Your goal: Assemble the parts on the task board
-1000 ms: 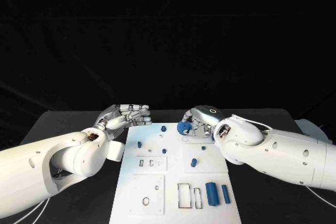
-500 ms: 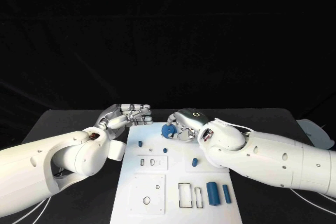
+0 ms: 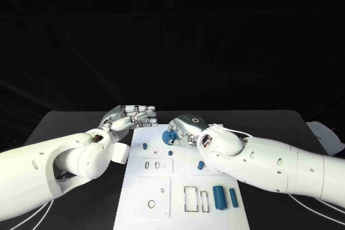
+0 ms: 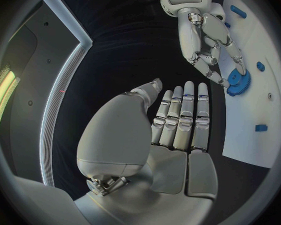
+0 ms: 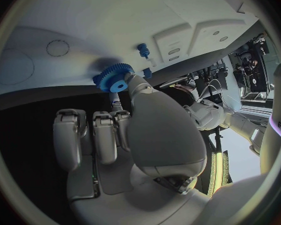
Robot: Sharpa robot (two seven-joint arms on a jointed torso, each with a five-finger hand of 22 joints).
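At the far end of the task board (image 3: 180,190), my right hand (image 3: 188,129) pinches a blue gear (image 3: 170,136) between thumb and fingertips; other fingers loosely curled. Right wrist view confirms it: gear (image 5: 114,77) sits at the fingertips just above the white plate, toothed rim clear, bore visible.

Change over the last second: right hand carried the gear leftward across the far part of the board, from right of centre to about the centreline. It now sits just beside the far-left peg (image 3: 144,145) and the small blue stud (image 3: 170,152). My read: I'm lining up the gear's bore over a post. Can't tell from here whether the gear touches the board or hovers.

Left hand (image 3: 131,117) hasn't moved: parked off the board's far-left corner, fingers nearly straight, holding nothing. In the left wrist view its fingers (image 4: 181,120) lie together and straight along the palm; nothing in the grip.

Unplaced so far, judging by layout: two blue cylinders (image 3: 218,197) lying at the near-right beside empty rectangular slots (image 3: 189,199), plus a small blue piece (image 3: 200,165) mid-board. Task looks early.

Next needs bore-to-post alignment, then press down. Risk: gear tilts in the pinch and jams.
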